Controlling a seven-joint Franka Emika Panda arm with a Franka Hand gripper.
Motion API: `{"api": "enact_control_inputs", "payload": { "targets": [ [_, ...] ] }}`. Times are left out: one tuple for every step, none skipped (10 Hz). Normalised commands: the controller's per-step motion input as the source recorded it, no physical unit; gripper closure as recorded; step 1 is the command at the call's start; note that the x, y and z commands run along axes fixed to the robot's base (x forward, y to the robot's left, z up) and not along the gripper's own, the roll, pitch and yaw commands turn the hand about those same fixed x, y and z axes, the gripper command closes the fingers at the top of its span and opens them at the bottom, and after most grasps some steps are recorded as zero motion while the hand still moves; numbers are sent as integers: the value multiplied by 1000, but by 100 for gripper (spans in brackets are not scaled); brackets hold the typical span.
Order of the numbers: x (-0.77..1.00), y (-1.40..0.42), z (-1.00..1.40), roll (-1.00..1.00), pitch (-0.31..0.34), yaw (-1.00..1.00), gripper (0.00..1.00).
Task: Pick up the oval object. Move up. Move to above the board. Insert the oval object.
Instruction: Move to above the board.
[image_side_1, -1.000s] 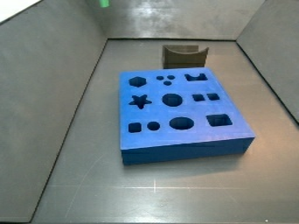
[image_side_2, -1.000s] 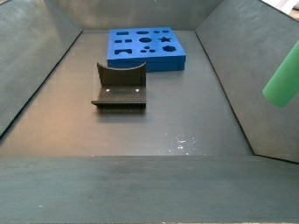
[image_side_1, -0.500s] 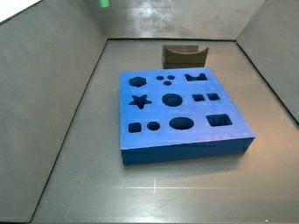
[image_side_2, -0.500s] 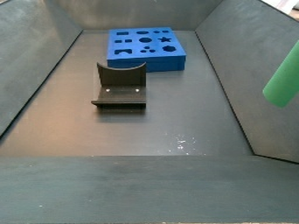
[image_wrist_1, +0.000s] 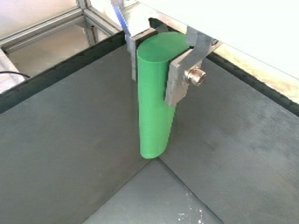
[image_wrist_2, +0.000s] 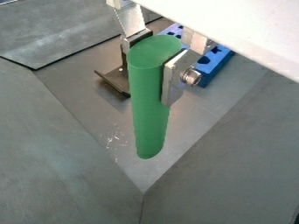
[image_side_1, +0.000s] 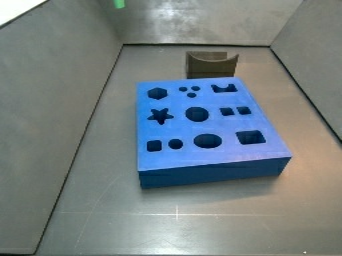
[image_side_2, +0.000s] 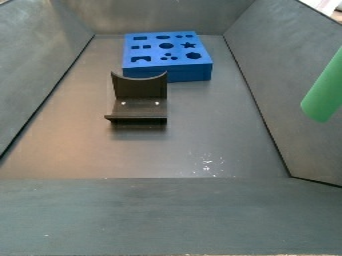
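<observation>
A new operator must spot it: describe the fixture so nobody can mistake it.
On the grey floor sits the blue board with its cutouts. Just in front stands the fixture, a dark L-shaped bracket on a base plate. Unlike the board it is brown-black; the gripper holds the green oval object aloft.

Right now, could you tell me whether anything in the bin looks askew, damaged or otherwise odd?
Nothing stands out. The thick blue board lies flat and intact, the dark L-shaped fixture stands upright, and the gripper holds the long green oval peg between its fingers.
</observation>
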Motion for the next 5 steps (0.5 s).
{"api": "enact_control_inputs", "payload": {
  "targets": [
    [-430,-3,20,68,71,20,100],
    [-430,-3,20,68,71,20,100],
    [-430,-3,20,68,71,20,100],
    [-430,-3,20,68,71,20,100],
    [-430,-3,20,68,71,20,100]
  ]
}}
